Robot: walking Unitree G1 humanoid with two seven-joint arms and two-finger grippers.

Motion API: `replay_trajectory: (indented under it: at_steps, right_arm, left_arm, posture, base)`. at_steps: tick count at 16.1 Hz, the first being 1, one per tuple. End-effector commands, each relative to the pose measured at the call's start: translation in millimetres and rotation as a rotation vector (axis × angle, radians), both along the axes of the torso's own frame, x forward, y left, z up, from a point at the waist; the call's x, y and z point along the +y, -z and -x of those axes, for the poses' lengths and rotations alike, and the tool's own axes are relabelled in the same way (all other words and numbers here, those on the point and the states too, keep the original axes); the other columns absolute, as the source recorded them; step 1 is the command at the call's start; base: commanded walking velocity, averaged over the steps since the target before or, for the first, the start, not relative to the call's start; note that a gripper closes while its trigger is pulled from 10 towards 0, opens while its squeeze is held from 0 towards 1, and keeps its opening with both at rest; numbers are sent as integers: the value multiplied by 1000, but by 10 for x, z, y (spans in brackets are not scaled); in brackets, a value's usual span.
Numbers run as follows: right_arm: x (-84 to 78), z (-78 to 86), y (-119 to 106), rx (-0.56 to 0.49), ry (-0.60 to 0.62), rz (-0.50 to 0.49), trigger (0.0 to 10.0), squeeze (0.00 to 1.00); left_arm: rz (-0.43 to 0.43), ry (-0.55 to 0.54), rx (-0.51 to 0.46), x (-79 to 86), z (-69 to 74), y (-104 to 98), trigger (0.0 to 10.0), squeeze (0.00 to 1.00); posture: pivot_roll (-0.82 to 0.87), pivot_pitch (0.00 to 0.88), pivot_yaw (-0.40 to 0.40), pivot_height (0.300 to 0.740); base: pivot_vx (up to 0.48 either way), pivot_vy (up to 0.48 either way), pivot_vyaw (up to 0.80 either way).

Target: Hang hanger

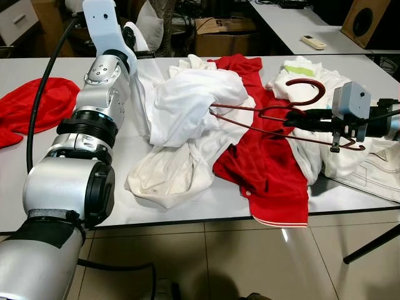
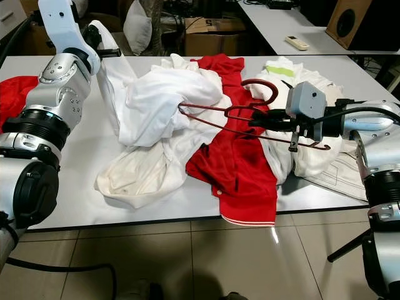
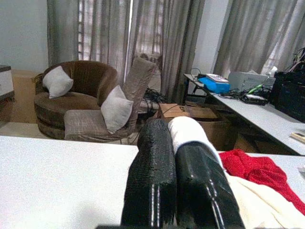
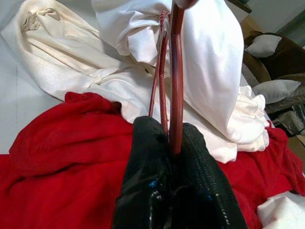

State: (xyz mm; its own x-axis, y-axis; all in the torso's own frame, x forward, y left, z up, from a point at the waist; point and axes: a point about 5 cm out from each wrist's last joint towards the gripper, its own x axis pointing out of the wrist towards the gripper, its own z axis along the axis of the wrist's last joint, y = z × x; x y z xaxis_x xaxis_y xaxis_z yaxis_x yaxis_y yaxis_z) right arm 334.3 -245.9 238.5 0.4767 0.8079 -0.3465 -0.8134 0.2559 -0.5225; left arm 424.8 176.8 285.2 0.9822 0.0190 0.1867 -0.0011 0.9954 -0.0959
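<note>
Hanger (image 1: 275, 115) amid heaped shirts (image 1: 187, 106)

The table (image 1: 75, 181) is plain white. On it, the hanger (image 1: 275, 115) is dark red wire with a glossy hook. The white shirt (image 1: 194, 106) draped on the hanger is bright, unpatterned white; the cream garment (image 1: 165, 172) below it on the table is off-white with faint grey smudges. The red shirt (image 1: 269, 165) beside the cream garment is solid red with a thin white stripe along its hem. At the table's far left edge lies a plain red cloth (image 1: 34, 106). The right gripper (image 2: 259, 119) and left gripper (image 3: 178, 186) have black, finely textured fingers on silver arms. The floor tiles (image 1: 250, 262) under the table are beige.
</note>
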Motion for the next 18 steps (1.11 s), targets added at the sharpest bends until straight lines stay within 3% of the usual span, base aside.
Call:
replay_trajectory:
  at_steps: [1, 10, 11, 12, 15, 16, 17, 18]
  right_arm:
    - [5, 9, -50, -12, -14, -16, 10000, 0]
    - [5, 9, -50, -12, -14, -16, 10000, 0]
    - [64, -112, -152, -13, 115, -77, 10000, 0]
    - [212, -343, -132, -33, 268, -115, 10000, 0]
    - [299, -381, 41, 78, 234, -3, 10000, 0]
    - [333, -473, -6, 7, 299, 33, 10000, 0]
    - [339, -661, -406, -299, 542, -99, 10000, 0]
    - [348, -711, -728, -411, 634, -333, 10000, 0]
  left_arm:
    - [-9, 4, -32, -9, 1, -106, 10000, 0]
    - [-9, 4, -32, -9, 1, -106, 10000, 0]
    - [-37, 143, -104, -172, 2, -338, 10000, 0]
    - [-62, 336, -208, -372, 65, -721, 10000, 0]
    - [-60, 437, -241, -478, 107, -836, 10000, 0]
    - [-45, 499, -276, -539, 142, -907, 10000, 0]
    - [-14, 550, -342, -580, 195, -1024, 10000, 0]
    - [2, 566, -380, -579, 223, -1098, 10000, 0]
  posture:
    - [-100, 0, 62, 740]
    - [-100, 0, 62, 740]
    - [-87, 0, 46, 740]
    - [-86, 0, 43, 740]
    - [-87, 0, 40, 740]
    - [-88, 0, 38, 740]
    - [-87, 0, 37, 740]
    - [-81, 0, 31, 740]
  base:
    - [0, 0, 0]
    - [0, 0, 0]
    - [0, 0, 0]
    - [0, 0, 0]
    - [0, 0, 0]
    - [0, 0, 0]
    - [0, 0, 0]
    - [0, 0, 0]
